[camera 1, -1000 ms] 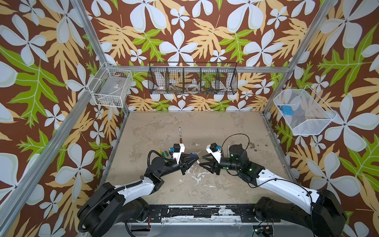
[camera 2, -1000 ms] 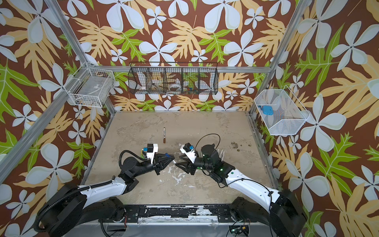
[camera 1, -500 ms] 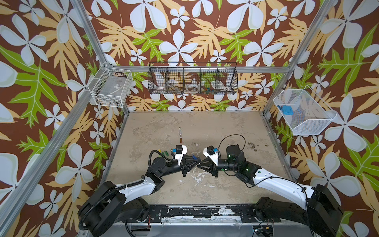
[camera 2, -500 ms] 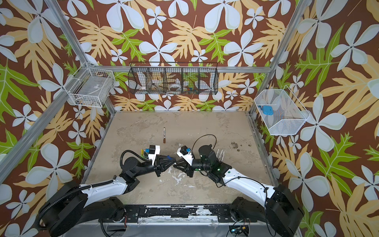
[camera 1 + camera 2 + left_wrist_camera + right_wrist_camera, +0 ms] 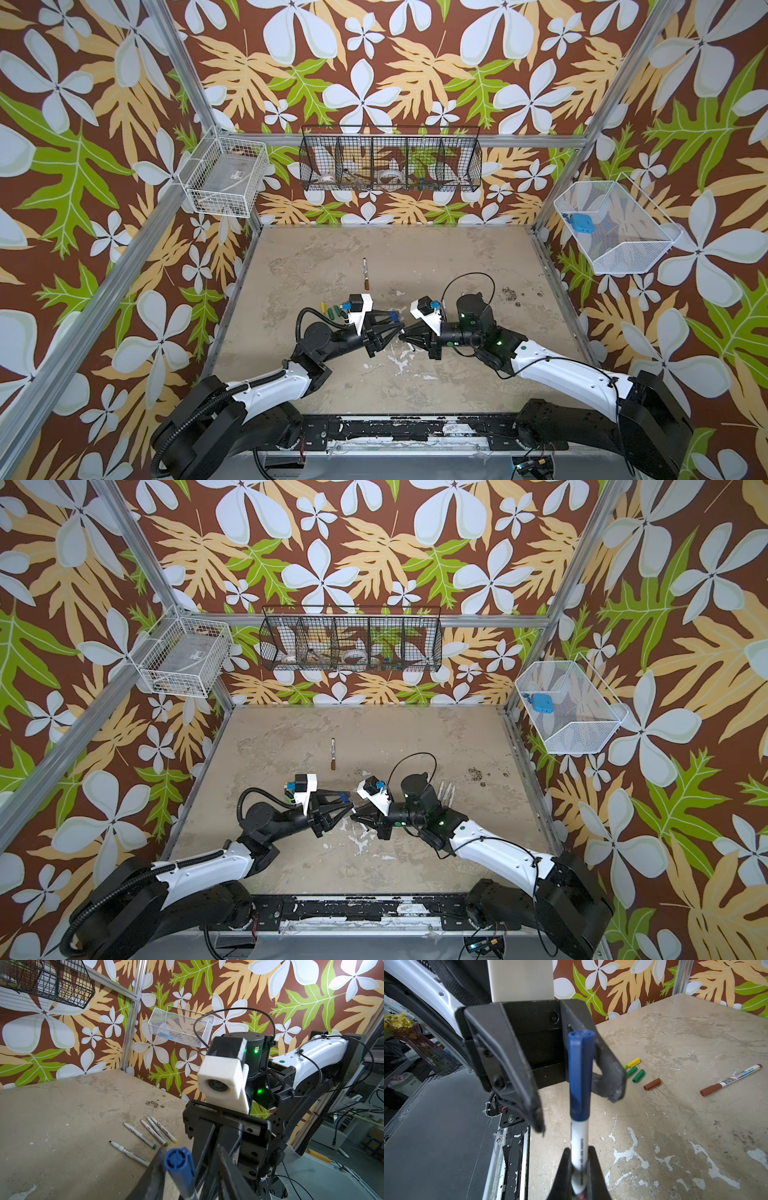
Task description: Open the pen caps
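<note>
Blue cap [image 5: 580,1076] sits on its marker [image 5: 579,1142], held above mid-table between the arms and inside the left gripper's [image 5: 578,1108] spread jaws. Right gripper [image 5: 579,1157] pinches the marker. Loose caps [image 5: 638,1076] lie on the table [image 5: 675,1043], left.

In both top views the left arm [image 5: 274,385] is at the lower left and the right arm [image 5: 561,372] at the lower right. Each has white shells and round black joints. A ribbed black hose [image 5: 239,387] runs along the left arm. A thin black cable [image 5: 470,274] loops over the right one, where green lights [image 5: 259,1091] glow. Each wrist has a white camera box [image 5: 223,1082]. The left gripper [image 5: 577,1108] has flat black fingers [image 5: 508,1068] with round screws [image 5: 499,1084].
</note>
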Controlling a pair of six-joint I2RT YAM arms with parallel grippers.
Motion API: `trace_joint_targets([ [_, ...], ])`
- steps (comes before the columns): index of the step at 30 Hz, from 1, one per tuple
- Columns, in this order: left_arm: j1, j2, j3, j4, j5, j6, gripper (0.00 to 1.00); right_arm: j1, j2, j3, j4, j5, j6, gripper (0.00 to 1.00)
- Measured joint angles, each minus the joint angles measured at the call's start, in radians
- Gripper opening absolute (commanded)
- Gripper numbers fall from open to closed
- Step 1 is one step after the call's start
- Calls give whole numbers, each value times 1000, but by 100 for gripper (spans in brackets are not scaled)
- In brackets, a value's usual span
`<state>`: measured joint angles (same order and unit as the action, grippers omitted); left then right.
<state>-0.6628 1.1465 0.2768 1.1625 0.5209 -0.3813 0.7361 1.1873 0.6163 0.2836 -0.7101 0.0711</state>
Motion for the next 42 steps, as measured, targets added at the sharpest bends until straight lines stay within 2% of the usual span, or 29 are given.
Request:
trace_joint_targets([
  [7,0,3,-1,2,-5,-3,18,3,-4,-5,-1,-17,-2,0],
  [13,-1,22,-1,35,38,-30,6,7,4,-5,-1,-23,-35,0],
  [15,-1,32,-1,47,51,-35,1,9,14,-2,-1,-27,-34,5],
  [17,0,37,-1,53,60,-37,0,10,18,-1,0,-32,-34,13],
  [19,0,38,-1,58,76,-39,0,11,14,-4,1,-33,-29,32],
  [21,0,38,-1,62,82,-35,0,12,0,-15,6,-33,-24,42],
  [23,0,38,-1,61,81,-32,0,13,-18,-26,17,-32,-23,46],
  [32,0,39,-1,61,63,-31,0,13,-31,-53,106,-21,11,45],
  [36,0,51,0,61,63,-32,0,15,-15,-51,127,-19,29,39],
  [42,0,62,1,63,72,-36,0,24,12,-45,144,-16,37,21],
])
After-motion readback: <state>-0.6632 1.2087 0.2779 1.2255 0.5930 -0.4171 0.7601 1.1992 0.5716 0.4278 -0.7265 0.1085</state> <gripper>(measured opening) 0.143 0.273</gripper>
